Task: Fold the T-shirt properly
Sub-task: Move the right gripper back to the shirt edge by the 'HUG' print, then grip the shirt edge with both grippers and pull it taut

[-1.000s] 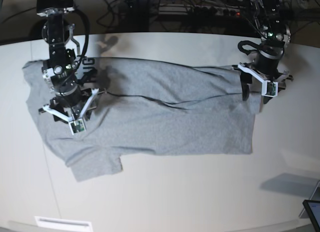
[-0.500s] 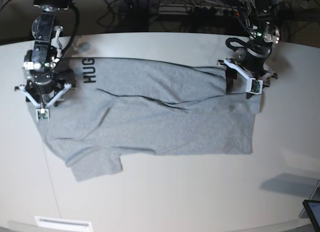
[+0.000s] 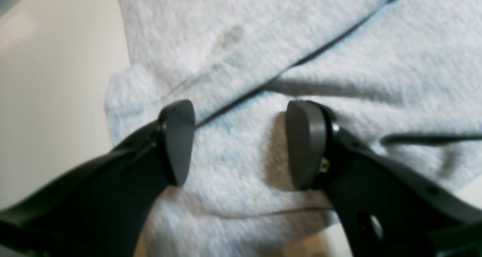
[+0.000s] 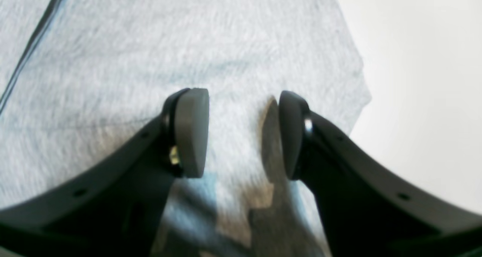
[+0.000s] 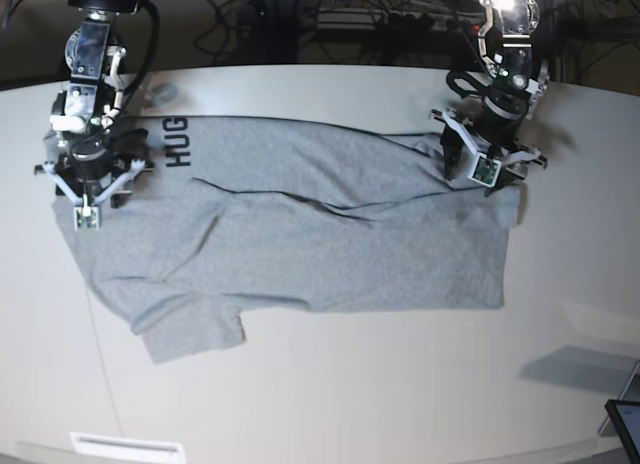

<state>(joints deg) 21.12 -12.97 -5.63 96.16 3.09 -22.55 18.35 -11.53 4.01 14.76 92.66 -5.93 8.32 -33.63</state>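
A: Grey heather cloth covers part of the table (image 5: 330, 384): the T-shirt (image 5: 330, 244) lies spread flat, its length running from the left edge toward the right, nearer the far edge than the near one. One sleeve points toward the near left corner, and black letters (image 5: 177, 141) show on a turned-over strip by the far left.

B: And the arms?

A: The left gripper (image 5: 484, 162) stands over the shirt's far right corner. The left wrist view shows its two dark pads (image 3: 305, 144) held apart, with bare cloth and a folded edge between them; nothing is pinched.

B: Is it touching the cloth?

A: That cannot be told from these views. The pads throw a shadow on it.

B: The other one?

A: The right gripper (image 5: 88, 184) is over the shirt's far left end, close to the lettering. In its wrist view the pads (image 4: 192, 132) are parted to a moderate gap, plain grey fabric showing through it, the shirt's edge and the pale table just to one side. It grips nothing either.
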